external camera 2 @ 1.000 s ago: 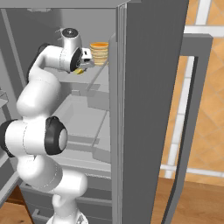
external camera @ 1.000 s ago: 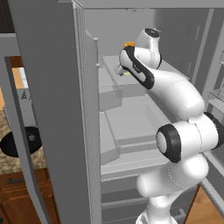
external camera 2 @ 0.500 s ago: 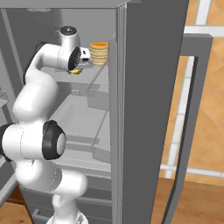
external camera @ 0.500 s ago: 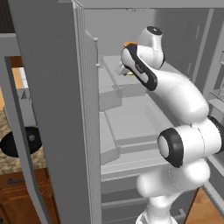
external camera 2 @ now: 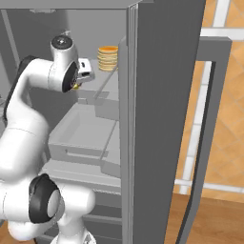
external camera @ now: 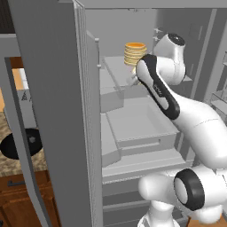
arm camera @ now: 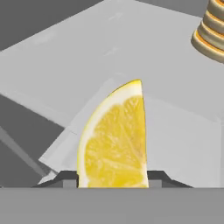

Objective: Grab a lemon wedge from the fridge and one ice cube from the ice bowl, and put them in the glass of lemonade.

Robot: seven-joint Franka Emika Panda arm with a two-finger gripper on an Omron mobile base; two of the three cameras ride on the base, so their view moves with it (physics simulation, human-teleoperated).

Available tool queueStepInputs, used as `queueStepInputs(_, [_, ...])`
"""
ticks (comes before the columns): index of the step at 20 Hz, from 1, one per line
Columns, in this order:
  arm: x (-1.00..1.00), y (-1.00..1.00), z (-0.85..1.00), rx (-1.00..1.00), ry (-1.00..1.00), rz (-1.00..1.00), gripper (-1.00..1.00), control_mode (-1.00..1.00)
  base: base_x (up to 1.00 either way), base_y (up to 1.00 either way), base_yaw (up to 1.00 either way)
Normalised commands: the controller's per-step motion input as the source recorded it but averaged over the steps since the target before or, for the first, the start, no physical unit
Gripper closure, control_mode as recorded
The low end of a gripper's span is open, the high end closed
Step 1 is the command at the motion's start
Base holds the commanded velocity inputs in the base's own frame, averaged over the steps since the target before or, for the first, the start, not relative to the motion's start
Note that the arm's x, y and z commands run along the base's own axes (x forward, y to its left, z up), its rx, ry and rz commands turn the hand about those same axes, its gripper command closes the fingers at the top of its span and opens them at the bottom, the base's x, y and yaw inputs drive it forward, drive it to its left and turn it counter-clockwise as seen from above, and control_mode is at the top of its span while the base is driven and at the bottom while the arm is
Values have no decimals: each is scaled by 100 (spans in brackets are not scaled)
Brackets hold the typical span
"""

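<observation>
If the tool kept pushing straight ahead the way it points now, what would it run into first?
The tool is shut on the bright-yellow lemon wedge, which sticks out ahead of it. Beyond the wedge lies the pale grey fridge shelf, so the wedge would probably meet that first, though depth is hard to judge.

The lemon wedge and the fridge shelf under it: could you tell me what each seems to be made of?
Lemon wedge: fresh citrus, with a smooth yellow rind edge and glossy, fibrous pulp. Fridge shelf: probably plastic or painted metal, from its flat, matte, pale grey surface; the render leaves it open.

A glossy white arm (external camera: pixel 195 119) of rounded segments, with black joint caps and dark bands between them.
</observation>
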Motion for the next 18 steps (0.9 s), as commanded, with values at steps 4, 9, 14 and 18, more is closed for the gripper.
queueStepInputs(4, [-100,-17,3,-2,5,5,100,-100,0,0,0])
queueStepInputs(9, [-100,-25,1,-3,24,-1,100,-100,0,0,0])
queueStepInputs(14, [-100,-23,0,-6,31,-15,100,-100,0,0,0])
queueStepInputs(18, [-100,-46,-4,0,22,-26,100,-100,0,0,0])
